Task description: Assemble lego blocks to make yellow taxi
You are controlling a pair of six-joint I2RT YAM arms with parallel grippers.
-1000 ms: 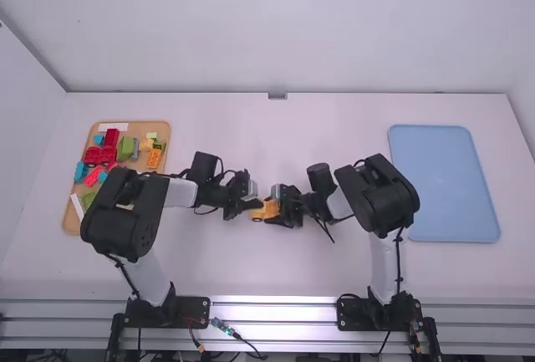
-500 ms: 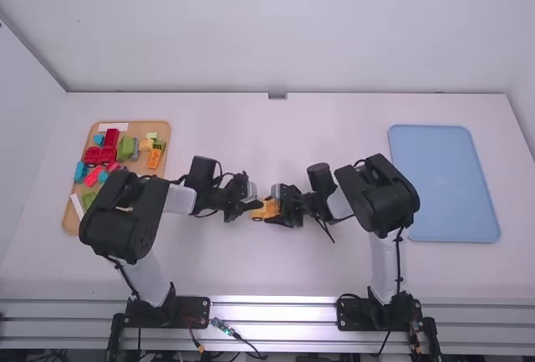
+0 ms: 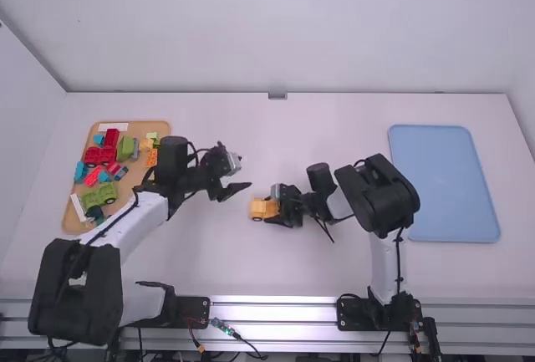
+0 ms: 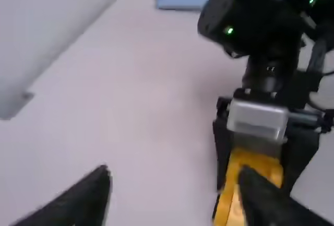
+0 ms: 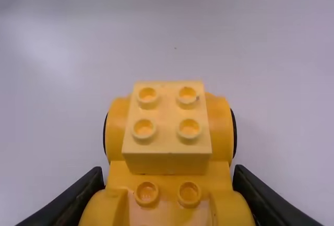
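Presently, my right gripper: shut firmly on the yellow car, mid-table; my left gripper: fingers parted wide, holding nothing, near the car. Outward, I list: wooden tray, left, bearing red, green, blue and orange blocks; blue tray, near the right edge; white tabletop between.
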